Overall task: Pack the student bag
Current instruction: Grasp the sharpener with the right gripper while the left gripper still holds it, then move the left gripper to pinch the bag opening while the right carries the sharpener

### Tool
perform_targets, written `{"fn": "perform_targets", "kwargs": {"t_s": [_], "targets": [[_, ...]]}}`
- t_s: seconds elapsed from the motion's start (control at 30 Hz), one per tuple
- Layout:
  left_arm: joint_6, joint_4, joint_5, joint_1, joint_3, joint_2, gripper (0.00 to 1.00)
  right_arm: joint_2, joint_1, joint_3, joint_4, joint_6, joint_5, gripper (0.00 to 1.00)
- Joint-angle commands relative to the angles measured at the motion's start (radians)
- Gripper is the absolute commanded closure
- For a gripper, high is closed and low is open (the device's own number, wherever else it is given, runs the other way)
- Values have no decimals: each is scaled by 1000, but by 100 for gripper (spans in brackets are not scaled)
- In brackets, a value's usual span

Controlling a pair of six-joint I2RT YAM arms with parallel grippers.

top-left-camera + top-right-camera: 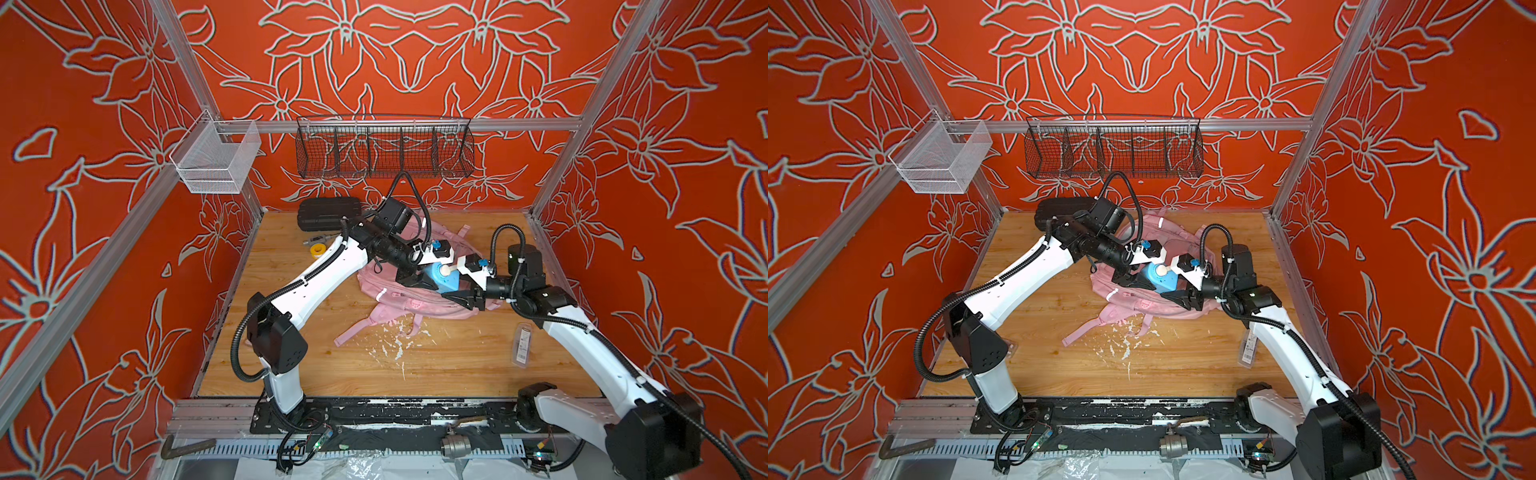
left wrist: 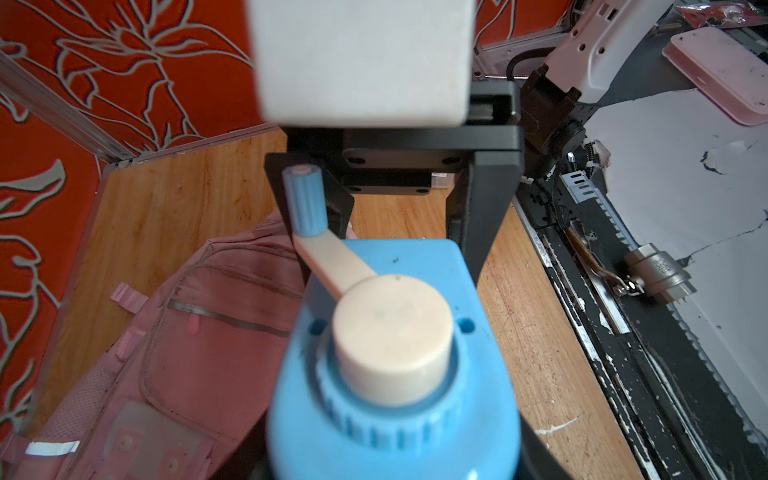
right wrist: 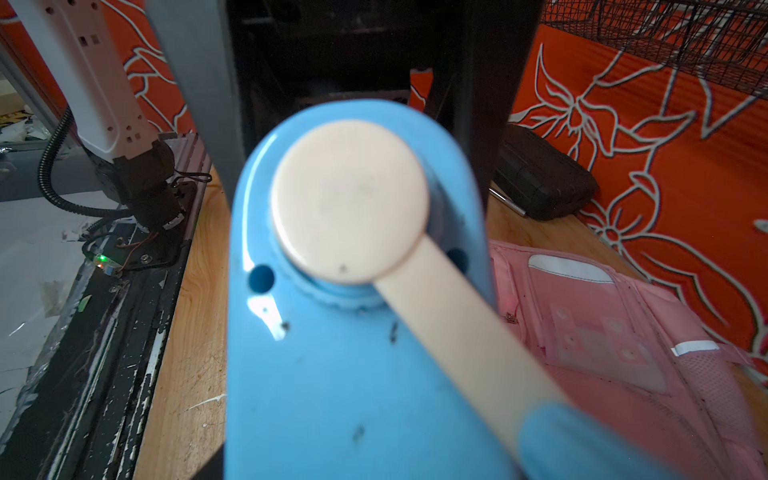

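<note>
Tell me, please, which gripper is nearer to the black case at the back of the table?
Left. The left gripper grips the blue sharpener on the side facing the black case; the right gripper flanks its opposite side, farther from the case.

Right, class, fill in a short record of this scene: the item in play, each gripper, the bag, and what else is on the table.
Item in play: blue pencil sharpener with a cream crank
Left gripper: closed on the sharpener
Right gripper: jaws on either side of the sharpener; contact unclear
Student bag: pink, lying on the wooden table, below the sharpener in both top views
Sharpener in bag: not yet
Also on table: black ribbed case at the back, yellow tape roll, clear packet by the right arm
</note>
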Motion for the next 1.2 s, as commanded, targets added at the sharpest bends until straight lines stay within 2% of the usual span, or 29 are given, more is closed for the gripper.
{"fn": "perform_targets", "kwargs": {"t_s": [0.0,0.23,0.37,0.63,0.83,0.87,0.97,1.03,1.1,1.13,1.17], "targets": [[19,-35,42,-4,28,14,100,-42,11,-10,70,20,-61,35],[18,-37,46,-4,25,11,100,-88,-6,-42,128,70,-53,25],[17,-16,55,-4,17,-1,100,-68,-9,-28,66,39,-80,26],[31,-35,85,-4,27,4,100,-28,-9,13,13,14,-116,36],[32,-44,74,-4,24,6,100,-20,-9,18,41,38,-129,54],[24,-39,69,-4,22,5,94,-20,-10,18,42,43,-125,56],[-84,58,16,-4,-12,-20,57,-21,-11,18,31,46,-105,59],[-174,143,-35,7,-40,-48,26,-29,-17,13,22,55,-83,61],[-318,242,-68,41,-65,-80,12,-42,-31,1,22,73,-46,65],[-374,284,-68,63,-74,-93,1,-49,-40,-7,26,82,-34,66],[-457,343,-82,83,-91,-109,2,-60,-50,-17,35,96,-11,66]]}}
